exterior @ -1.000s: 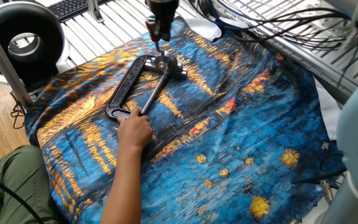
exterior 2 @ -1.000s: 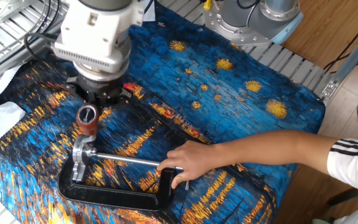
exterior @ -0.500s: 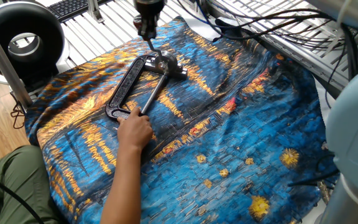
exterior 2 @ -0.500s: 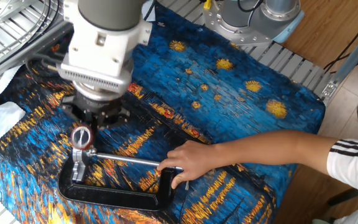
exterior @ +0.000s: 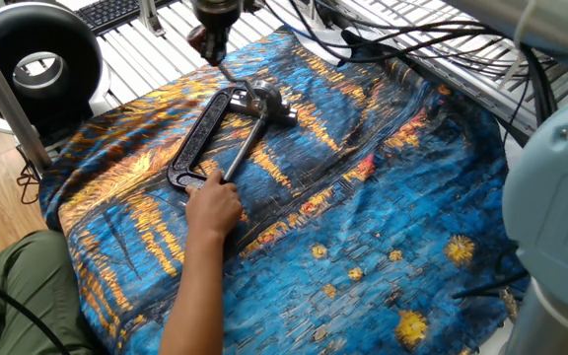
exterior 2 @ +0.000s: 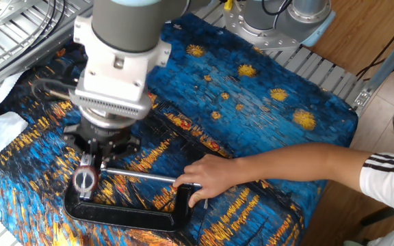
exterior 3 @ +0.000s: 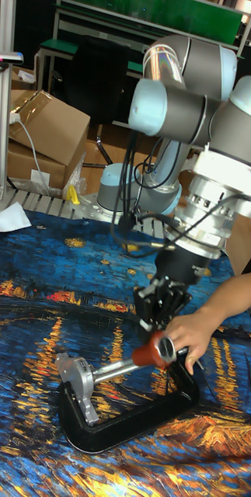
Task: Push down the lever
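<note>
One second's change: the lever [exterior 2: 84, 180] swings across the other fixed view. Its reddish-brown knob was just below my gripper's fingers and now sits low, over the silver head [exterior 2: 87, 188] of the clamp.
Clamp frame, nearest: the black curved frame [exterior 2: 128, 217] lies flat on the painted cloth [exterior 2: 252, 102] and does not appear to have shifted between pictures.
Steadying hand: a person's hand [exterior 2: 207, 179] rests on the frame's far end by the long steel rod [exterior 2: 139, 176], in the same place as before.
Lever now: in the tall fixed view the knob [exterior 3: 154, 351] is just under my fingers, out along the rod side of the head, close to the person's knuckles.
Claw: my gripper [exterior 3: 159, 326] has travelled with the knob and bears on it from the side. The fingers look drawn close together, but I cannot tell whether they pinch the knob or only press it.
Meaning for the task: I judge the push well under way, since the lever has followed me through a long arc. Whether it has reached its stop I cannot tell.
Containers, farthest: the only ones are cardboard boxes [exterior 3: 51, 128] behind the table, well apart from the work. Their contents are not visible.
</note>
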{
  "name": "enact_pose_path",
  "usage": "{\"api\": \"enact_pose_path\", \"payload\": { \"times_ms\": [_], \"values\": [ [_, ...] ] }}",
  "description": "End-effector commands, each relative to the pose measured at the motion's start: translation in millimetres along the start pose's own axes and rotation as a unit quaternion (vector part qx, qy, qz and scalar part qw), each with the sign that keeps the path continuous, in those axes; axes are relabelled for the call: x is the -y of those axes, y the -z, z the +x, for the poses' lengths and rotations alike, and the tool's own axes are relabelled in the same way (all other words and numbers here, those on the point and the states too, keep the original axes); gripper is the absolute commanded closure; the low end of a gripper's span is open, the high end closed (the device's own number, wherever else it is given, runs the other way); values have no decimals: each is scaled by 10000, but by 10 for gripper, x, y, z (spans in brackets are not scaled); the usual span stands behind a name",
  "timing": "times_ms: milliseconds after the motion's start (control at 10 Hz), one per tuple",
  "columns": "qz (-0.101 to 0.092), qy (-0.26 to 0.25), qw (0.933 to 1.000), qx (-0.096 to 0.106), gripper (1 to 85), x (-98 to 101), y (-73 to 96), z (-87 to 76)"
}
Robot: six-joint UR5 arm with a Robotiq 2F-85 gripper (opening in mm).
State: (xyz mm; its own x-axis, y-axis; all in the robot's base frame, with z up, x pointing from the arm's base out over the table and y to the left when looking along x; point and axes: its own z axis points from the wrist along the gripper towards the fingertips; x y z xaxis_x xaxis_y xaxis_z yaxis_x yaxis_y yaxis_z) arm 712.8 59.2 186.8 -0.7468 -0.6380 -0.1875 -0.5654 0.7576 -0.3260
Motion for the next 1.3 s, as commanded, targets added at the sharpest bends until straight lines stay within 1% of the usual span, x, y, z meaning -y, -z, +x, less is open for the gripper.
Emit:
{"api": "enact_pose_path", "payload": {
  "times_ms": [0,300,700,800,1000,1100,1200],
  "values": [
    [-13,71,9993,371,847,-37,-138,-232],
    [-11,69,9994,351,847,-54,-223,-228],
    [50,77,9989,449,847,-59,-362,-277],
    [84,91,9987,491,847,-56,-402,-296],
    [129,114,9978,642,847,-50,-434,-364],
    [105,108,9974,711,847,-61,-441,-387],
    [111,107,9975,696,847,-59,-445,-376]
  ]
}}
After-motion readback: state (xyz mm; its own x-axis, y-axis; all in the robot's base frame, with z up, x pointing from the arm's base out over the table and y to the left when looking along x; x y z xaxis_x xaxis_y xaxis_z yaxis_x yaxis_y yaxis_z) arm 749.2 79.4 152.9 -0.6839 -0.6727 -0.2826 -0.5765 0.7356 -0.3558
